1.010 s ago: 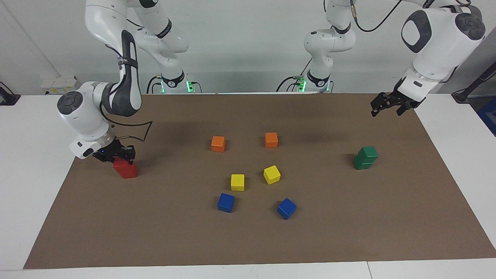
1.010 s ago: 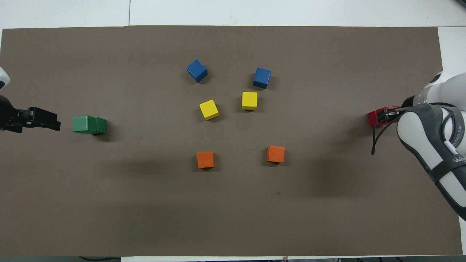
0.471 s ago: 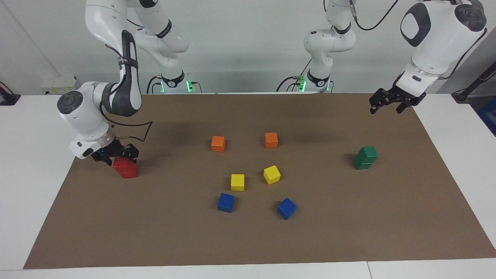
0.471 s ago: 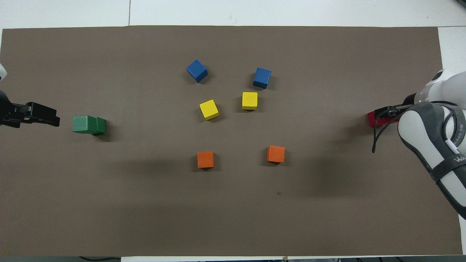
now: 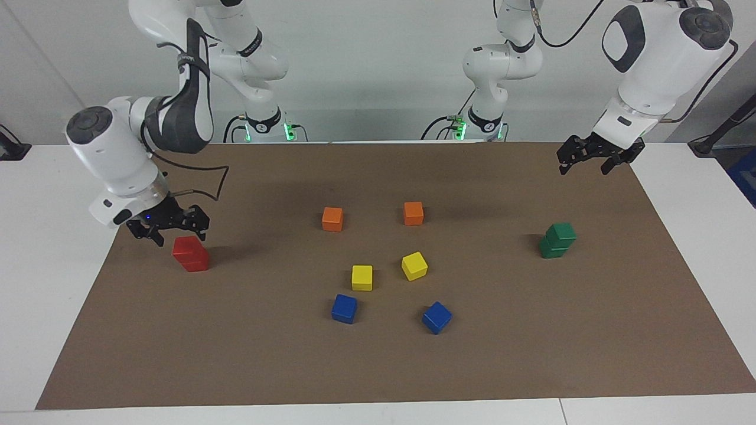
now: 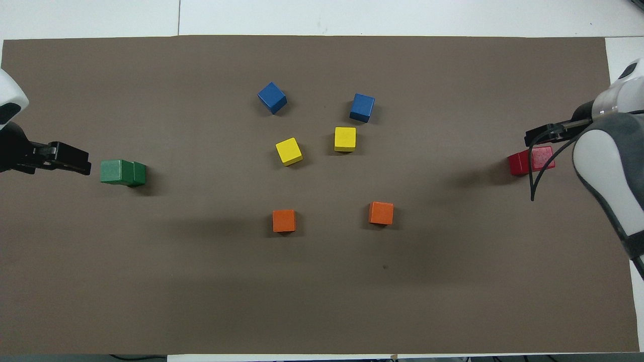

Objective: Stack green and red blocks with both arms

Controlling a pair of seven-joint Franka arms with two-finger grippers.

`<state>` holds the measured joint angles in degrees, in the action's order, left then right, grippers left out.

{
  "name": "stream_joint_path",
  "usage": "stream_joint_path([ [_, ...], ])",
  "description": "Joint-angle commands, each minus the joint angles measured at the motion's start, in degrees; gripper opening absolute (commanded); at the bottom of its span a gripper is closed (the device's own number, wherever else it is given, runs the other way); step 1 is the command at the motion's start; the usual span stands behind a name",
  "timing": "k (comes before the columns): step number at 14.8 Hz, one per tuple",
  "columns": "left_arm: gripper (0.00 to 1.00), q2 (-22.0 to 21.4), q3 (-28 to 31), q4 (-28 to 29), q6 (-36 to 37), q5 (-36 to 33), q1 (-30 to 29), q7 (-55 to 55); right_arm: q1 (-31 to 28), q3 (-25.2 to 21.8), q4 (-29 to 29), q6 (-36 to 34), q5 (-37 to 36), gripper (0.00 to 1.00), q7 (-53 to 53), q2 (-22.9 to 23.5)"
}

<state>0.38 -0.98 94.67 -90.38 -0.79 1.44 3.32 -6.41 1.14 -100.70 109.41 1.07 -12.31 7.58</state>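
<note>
Two red blocks (image 5: 190,254) (image 6: 531,161) stand stacked one on the other at the right arm's end of the brown mat. My right gripper (image 5: 177,231) (image 6: 534,136) hangs open just above that stack, holding nothing and clear of the top block. Two green blocks (image 5: 557,240) (image 6: 122,172) form a second stack at the left arm's end of the mat. My left gripper (image 5: 583,167) (image 6: 80,163) is open and empty. It is raised over the mat's edge at that end, well apart from the green stack.
Two orange cubes (image 5: 332,218) (image 5: 413,213), two yellow cubes (image 5: 362,277) (image 5: 414,265) and two blue cubes (image 5: 344,308) (image 5: 437,317) sit mid-mat. The brown mat (image 5: 531,354) covers most of the white table.
My right gripper opened, let go of the upper red block and rose off the stack. The left gripper drifted slightly up and away from the robots.
</note>
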Motion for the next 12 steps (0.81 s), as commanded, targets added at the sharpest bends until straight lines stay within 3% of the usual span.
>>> stream_joint_path([
  [1,1.00,0.7,0.5,-1.2,0.5,-0.9,0.1,0.4,-0.6,2.3,4.7,-9.2,0.5,1.00,2.0,-4.9],
  [5,1.00,0.2,0.5,0.2,0.5,-0.9,0.8,0.0,-0.6,4.4,5.6,-17.4,0.5,1.00,2.6,-14.5],
  [7,1.00,0.1,0.5,0.2,0.5,-0.9,0.9,-0.2,-0.8,4.3,8.4,-20.3,0.6,1.00,2.6,-14.1],
  [12,1.00,0.1,0.6,0.2,0.5,-0.9,0.2,-0.2,0.1,4.2,7.5,-20.3,0.9,1.00,5.6,-11.8],
])
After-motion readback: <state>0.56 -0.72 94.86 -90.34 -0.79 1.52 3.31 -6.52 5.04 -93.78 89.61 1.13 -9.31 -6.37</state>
